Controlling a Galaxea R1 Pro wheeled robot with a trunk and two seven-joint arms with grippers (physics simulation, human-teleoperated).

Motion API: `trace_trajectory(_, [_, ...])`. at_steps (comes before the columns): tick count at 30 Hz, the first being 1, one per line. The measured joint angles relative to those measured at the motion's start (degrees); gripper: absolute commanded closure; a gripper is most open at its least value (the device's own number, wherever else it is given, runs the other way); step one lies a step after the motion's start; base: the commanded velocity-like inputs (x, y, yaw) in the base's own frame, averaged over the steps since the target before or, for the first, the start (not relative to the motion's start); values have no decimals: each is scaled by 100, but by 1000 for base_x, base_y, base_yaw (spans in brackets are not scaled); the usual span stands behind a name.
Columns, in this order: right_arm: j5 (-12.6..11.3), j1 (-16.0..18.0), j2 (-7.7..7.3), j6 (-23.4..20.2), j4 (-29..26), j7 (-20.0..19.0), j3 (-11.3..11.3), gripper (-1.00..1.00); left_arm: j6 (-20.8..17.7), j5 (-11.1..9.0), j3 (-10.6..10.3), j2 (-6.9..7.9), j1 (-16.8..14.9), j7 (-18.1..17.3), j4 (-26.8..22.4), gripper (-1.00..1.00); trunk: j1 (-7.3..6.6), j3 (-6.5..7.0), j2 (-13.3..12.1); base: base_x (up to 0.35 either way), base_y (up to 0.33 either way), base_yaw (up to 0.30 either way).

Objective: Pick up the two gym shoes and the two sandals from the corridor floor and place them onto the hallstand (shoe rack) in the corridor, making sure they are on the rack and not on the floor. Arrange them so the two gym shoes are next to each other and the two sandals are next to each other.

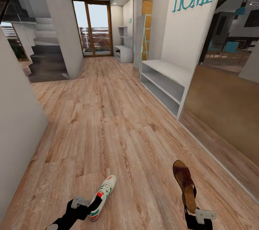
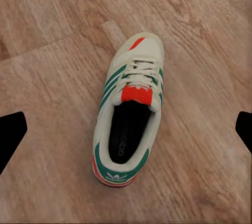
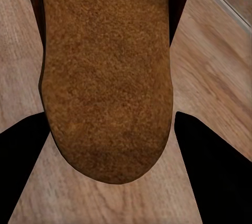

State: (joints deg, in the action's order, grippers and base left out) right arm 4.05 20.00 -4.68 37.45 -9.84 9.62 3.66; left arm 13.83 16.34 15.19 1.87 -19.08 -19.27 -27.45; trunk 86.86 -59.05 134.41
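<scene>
At the lower left of the head view, the left gripper [image 1: 86, 206] seems spread open around a gym shoe [image 1: 103, 197] on the floor [image 1: 108, 122], its long axis running away from the arm. Lower right, the right gripper [image 1: 192, 212] apparently clamps a sandal [image 1: 184, 183]; the hallstand [image 1: 165, 80] stands beyond, upper right.

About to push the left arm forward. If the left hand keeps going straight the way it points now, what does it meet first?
Most likely the gym shoe: it lies centred between the left hand fingers, on the corridor floor. Depth is unclear, so I cannot tell whether they already touch.
</scene>
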Motion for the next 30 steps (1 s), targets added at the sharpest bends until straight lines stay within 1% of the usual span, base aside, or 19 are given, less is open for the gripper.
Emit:
trace_trajectory(6, [-1,-1,0,-3,1,-4,3,100,2,-12,5,2,18,-6,2,-100,-2,0,0,108,39,-179])
trace_trajectory(15, [-1,-1,0,-6,2,-6,5,100,7,-16,41,2,28,-7,0,-100,-3,0,0,250,190,-244])
trace_trajectory(19, [-1,0,0,-4,2,-3,4,100,8,-22,55,3,31,-7,-2,-100,-2,0,0,177,233,-72])
trace_trajectory(24, [0,0,0,-4,-3,-6,-3,100,9,-23,59,3,32,-7,-8,-100,0,0,0,61,233,-21])
trace_trajectory(30, [1,0,0,-1,-5,0,-6,100,20,-5,57,3,32,2,-8,-100,0,0,0,8,68,-3])
